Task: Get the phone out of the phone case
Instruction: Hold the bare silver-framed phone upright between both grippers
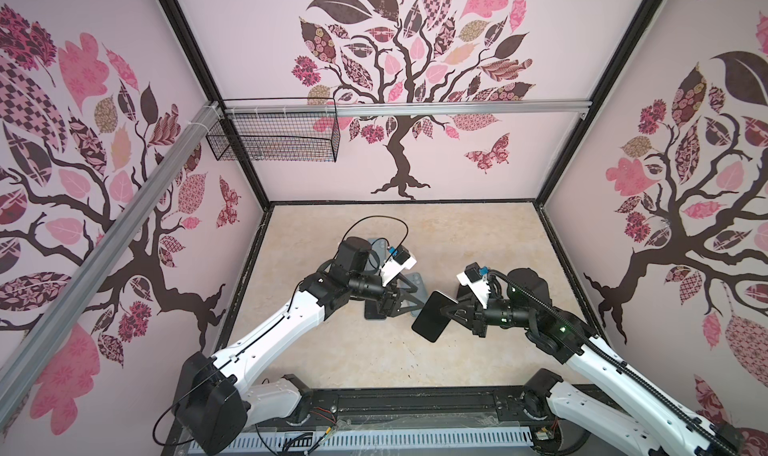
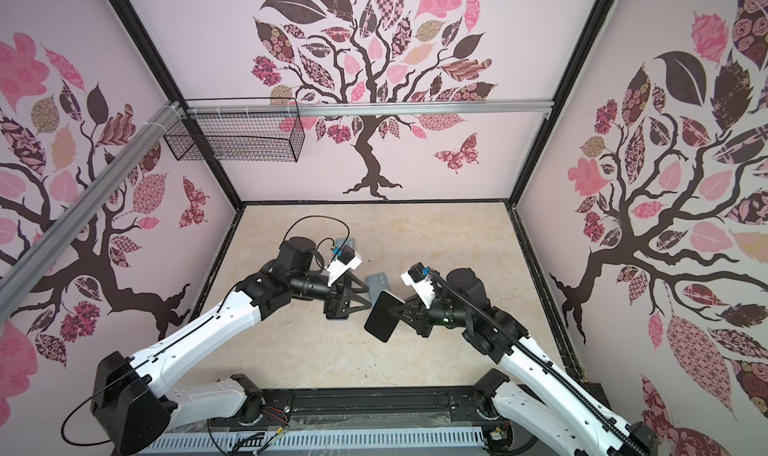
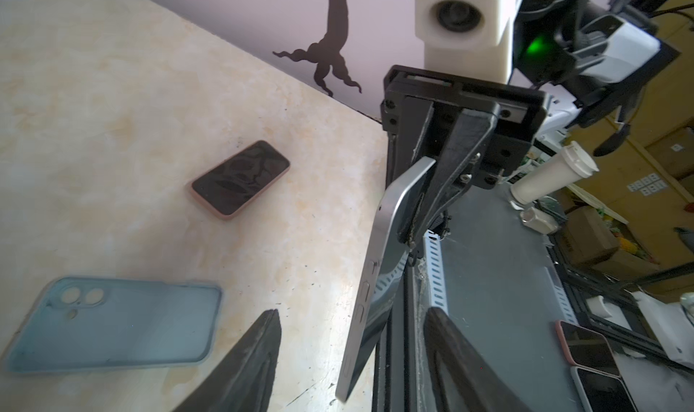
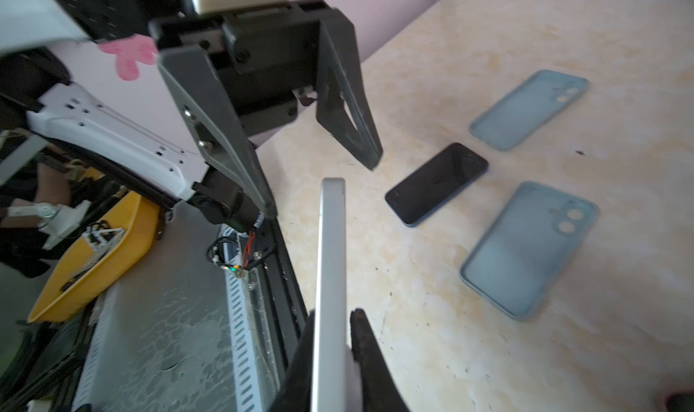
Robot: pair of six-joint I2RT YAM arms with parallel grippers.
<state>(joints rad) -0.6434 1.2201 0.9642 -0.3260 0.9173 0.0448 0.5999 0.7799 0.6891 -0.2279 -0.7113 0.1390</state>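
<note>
While I check both top views, the right fingers are clamped on the phone. It hangs bare in the air over the middle of the surface, nearer the edge where the arms are mounted than the back edge, with its dark screen facing up. The left fingers stand apart just beside it and grip nothing. A blue case lies flat just behind the phone, partly hidden by the left fingers. A second blue case lies nearer the back edge, mostly under the left arm. A dark phone shows beneath the left wrist.

On the left wrist camera I see the phone edge-on, silver side toward me, pinched at one end by the right fingers. My own two fingers are spread with nothing between them. The blue case lies empty on the surface, well apart from a pink-edged phone lying screen up.

On the right wrist camera the phone's silver edge runs out from between the right fingers. The left fingers are spread wide past its far end. The dark phone lies near both cases, touching neither.
</note>
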